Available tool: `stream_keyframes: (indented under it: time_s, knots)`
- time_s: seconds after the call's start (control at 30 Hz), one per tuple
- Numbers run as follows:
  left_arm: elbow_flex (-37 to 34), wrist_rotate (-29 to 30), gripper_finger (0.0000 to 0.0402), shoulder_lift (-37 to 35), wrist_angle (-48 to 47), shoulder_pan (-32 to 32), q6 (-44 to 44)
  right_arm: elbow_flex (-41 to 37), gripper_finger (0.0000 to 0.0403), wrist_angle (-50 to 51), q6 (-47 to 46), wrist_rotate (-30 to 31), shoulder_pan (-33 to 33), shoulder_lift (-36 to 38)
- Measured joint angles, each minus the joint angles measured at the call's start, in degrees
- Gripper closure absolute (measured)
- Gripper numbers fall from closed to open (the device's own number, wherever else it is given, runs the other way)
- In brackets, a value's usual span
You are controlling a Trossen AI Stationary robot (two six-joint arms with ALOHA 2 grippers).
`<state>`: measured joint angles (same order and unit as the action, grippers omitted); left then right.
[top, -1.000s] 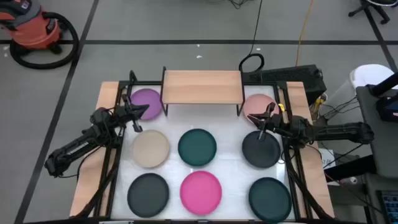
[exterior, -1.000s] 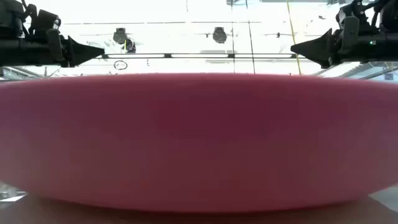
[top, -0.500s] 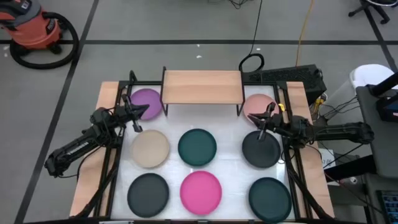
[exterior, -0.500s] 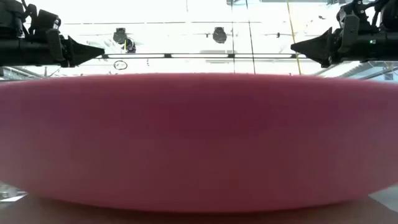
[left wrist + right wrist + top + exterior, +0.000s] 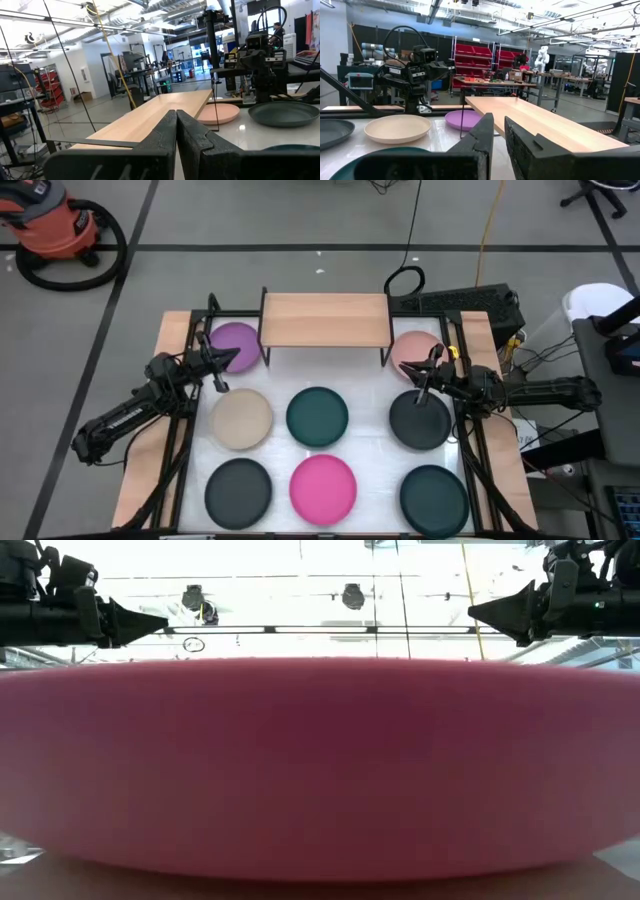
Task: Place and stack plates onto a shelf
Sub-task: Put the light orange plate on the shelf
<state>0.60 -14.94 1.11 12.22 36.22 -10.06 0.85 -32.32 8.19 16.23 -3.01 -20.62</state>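
Note:
The shelf (image 5: 325,320), a light wooden plank on thin black legs, stands at the table's far middle with nothing on top. Around it, each flat on the white table top: a purple plate (image 5: 237,343), a salmon plate (image 5: 415,350), a beige plate (image 5: 243,418), two teal plates (image 5: 317,416) (image 5: 434,495), two charcoal plates (image 5: 420,420) (image 5: 238,488) and a hot pink plate (image 5: 323,486). My left gripper (image 5: 228,365) hovers shut by the purple plate. My right gripper (image 5: 418,377) hovers between the salmon plate and the far charcoal plate, its fingers a narrow gap apart (image 5: 499,130).
Black frame rails run along the table's left (image 5: 185,430) and right (image 5: 470,450) sides. The hot pink plate (image 5: 320,760) fills the low view, with both grippers above it (image 5: 165,620) (image 5: 470,612). Cables and a black box (image 5: 470,305) lie behind the shelf.
My right gripper has risen a little. Nothing else has moved.

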Motion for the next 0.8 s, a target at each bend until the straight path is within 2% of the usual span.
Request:
stream_keyframes:
  time_s: [0.8]
  knots:
    - [0.0, 0.0, 0.0385, 0.0, 0.0, 0.0, 0.0, 0.0, 0.0369, -0.9, 0.1, 0.1, 0.0, 0.0]
